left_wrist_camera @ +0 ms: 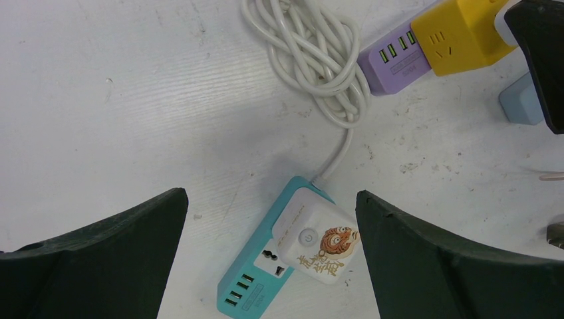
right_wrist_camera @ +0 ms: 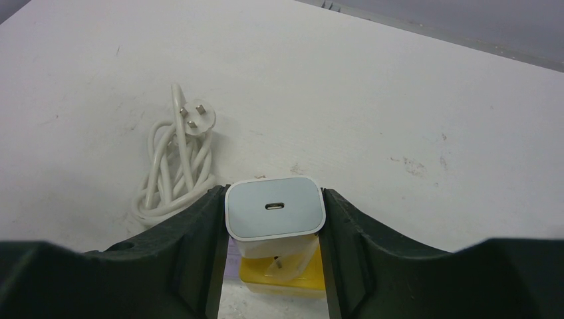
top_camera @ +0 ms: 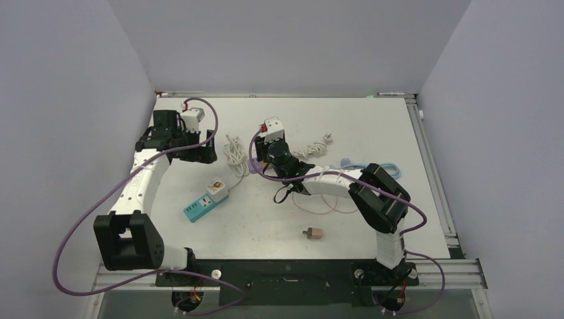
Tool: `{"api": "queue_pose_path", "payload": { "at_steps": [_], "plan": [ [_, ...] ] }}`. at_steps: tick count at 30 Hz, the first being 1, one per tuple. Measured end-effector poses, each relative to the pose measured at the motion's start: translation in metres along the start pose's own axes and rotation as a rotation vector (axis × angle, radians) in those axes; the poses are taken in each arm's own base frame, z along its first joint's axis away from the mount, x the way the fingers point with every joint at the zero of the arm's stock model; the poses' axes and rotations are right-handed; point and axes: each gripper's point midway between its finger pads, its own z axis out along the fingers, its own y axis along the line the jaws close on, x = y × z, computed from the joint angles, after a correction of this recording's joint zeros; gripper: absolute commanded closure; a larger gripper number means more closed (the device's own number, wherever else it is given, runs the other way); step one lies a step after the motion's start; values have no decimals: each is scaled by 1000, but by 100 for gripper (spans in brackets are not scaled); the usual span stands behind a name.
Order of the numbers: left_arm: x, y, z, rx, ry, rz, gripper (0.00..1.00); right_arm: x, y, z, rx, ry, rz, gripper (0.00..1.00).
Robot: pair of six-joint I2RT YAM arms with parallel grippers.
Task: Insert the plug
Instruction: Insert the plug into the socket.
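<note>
One white charger [right_wrist_camera: 275, 209] (between right fingers [right_wrist_camera: 193, 256]) over yellow cube [right_wrist_camera: 282, 276]

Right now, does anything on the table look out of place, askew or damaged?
Nothing looks damaged or spilled. The white cord lies in a tangled heap against the purple power strip, and a small pink plug lies by itself toward the near edge, which looks stray.

White plug [right_wrist_camera: 275, 207], perhaps in yellow socket [right_wrist_camera: 299, 279]
</note>
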Motion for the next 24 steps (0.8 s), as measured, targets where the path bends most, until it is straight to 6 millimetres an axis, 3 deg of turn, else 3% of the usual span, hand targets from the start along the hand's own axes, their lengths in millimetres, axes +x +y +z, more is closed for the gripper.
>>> {"api": "queue_pose_path", "payload": {
  "at_steps": [24],
  "plan": [
    [2, -1, 1, 4, 4, -3, 4, 5, -10, 0, 29, 4, -17, 95]
  ]
}}
